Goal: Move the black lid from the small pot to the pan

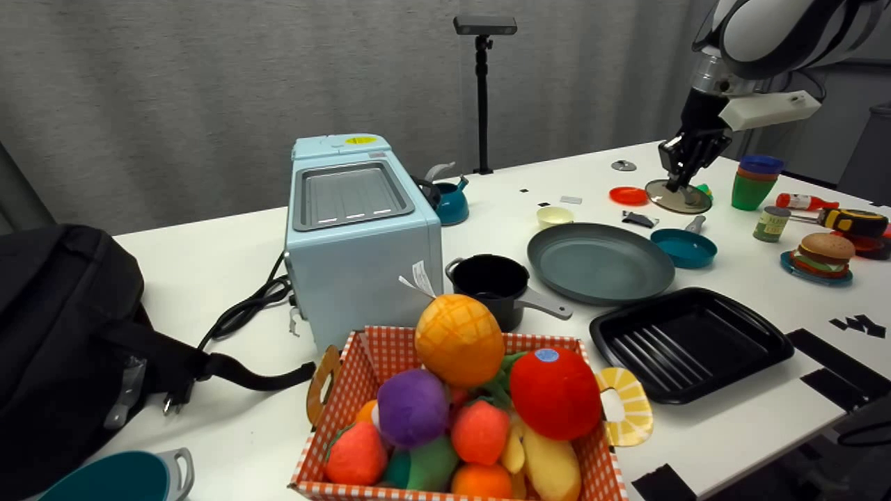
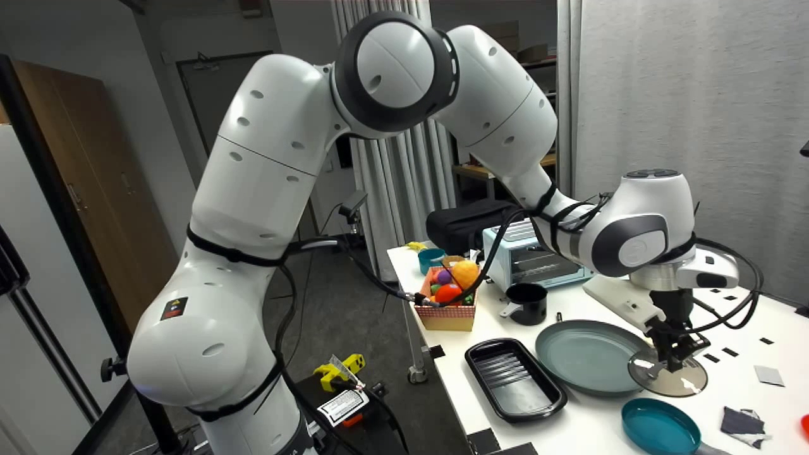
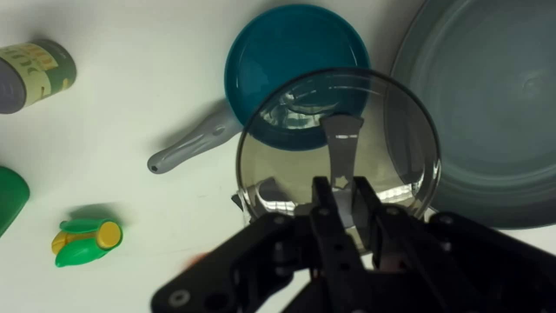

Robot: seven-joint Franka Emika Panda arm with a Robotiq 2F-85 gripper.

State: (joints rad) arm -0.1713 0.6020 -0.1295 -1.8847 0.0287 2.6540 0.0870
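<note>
Jaws pinch the grey handle (image 3: 342, 150) of the dark-rimmed, see-through lid (image 3: 302, 169) above the counter (image 2: 594, 423).

The jaws are closed with the handle between them; in the wrist view the lid's outline overlaps the small teal skillet (image 3: 282, 61) and the rim of the wide grey pan (image 3: 491, 113) below. Beside the pan, nearer the counter edge marked with black tape (image 1: 665, 485), lies the black grill tray (image 2: 515, 379). The small black pot (image 2: 532, 309) stands on the opposite side of the pan from the lid, just beside the pale blue oven (image 1: 362, 278). The fruit basket (image 2: 445, 321) sits at the taped edge. In an exterior view, a teal kettle (image 1: 452, 205) is near the edge along the grey curtain (image 1: 209, 139), and stacked cups (image 1: 755, 184) stand towards the end edge.
</note>
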